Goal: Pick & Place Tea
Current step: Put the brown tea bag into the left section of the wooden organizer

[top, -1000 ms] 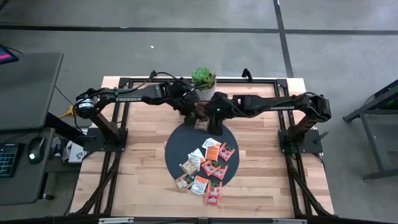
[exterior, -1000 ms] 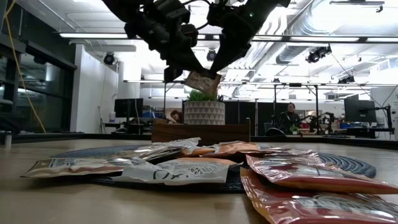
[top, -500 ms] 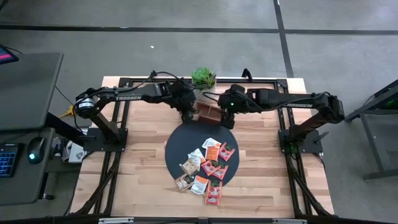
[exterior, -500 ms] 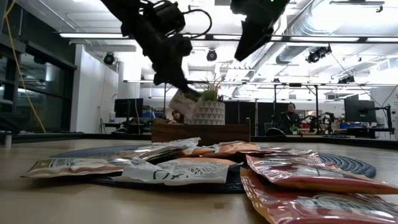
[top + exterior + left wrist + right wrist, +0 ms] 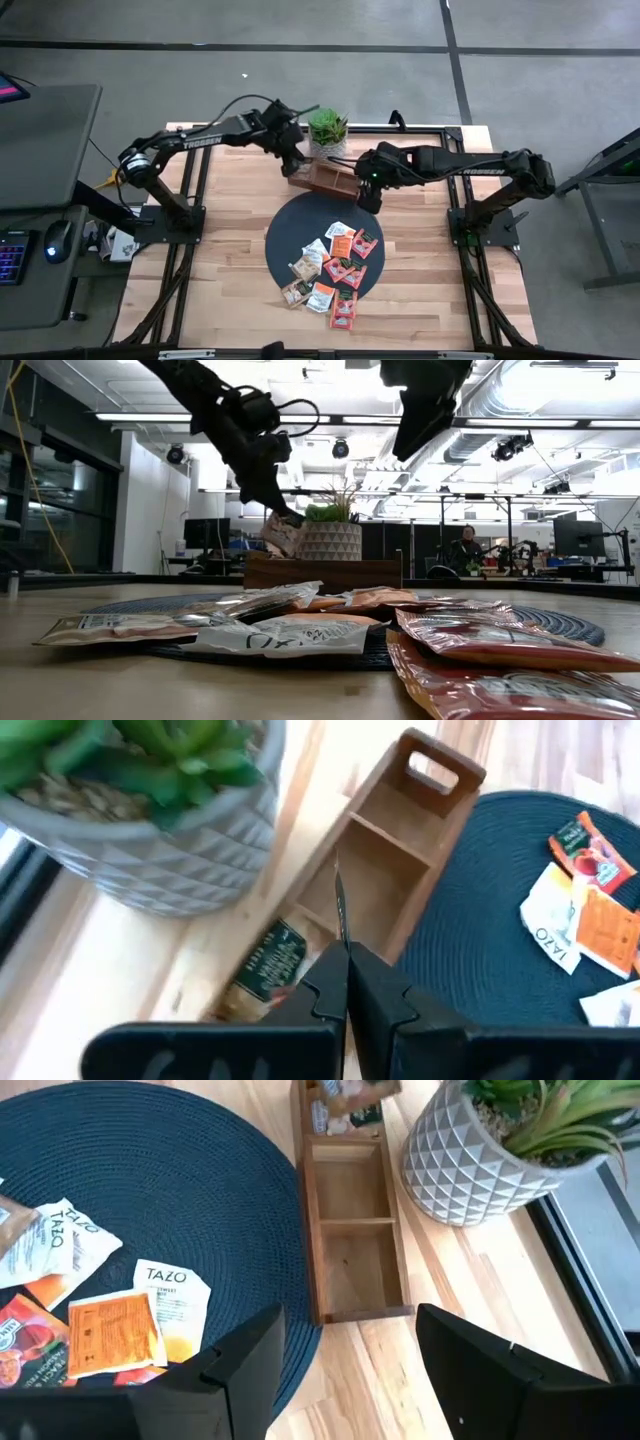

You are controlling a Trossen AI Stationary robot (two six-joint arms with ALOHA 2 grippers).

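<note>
A pale wooden bench (image 5: pixel 230 250) stands on a grey floor, with an open office lit by ceiling strips behind it in the low view.

The left hand (image 5: pixel 297 170) hangs over the left end of the brown wooden tray (image 5: pixel 330 180), just beside the potted plant (image 5: pixel 327 130) in its grey faceted pot. Its fingers (image 5: pixel 345 985) are pressed tight together on a thin sachet (image 5: pixel 338 905), seen edge-on from the wrist; in the low view that tan packet (image 5: pixel 280 532) dangles tilted below the fingertips, above the tray and clear of it. Directly under it, the tray's end compartment already holds a dark green sachet (image 5: pixel 268 960).

The right hand (image 5: pixel 369 195) hovers over the tray's other end, near the rim of the dark round mat (image 5: pixel 290 235). Its fingers (image 5: pixel 245 1370) stand spread wide with nothing between them, and below it the two nearer compartments show bare wood.

The remaining tea sachets (image 5: pixel 332 272) lie in a loose heap on the mat's front right part, orange-red, tan and white ones overlapping, several spilling over the mat's edge onto the bench. White ones marked TAZO (image 5: pixel 170 1295) lie nearest the tray, still well apart from it.
</note>
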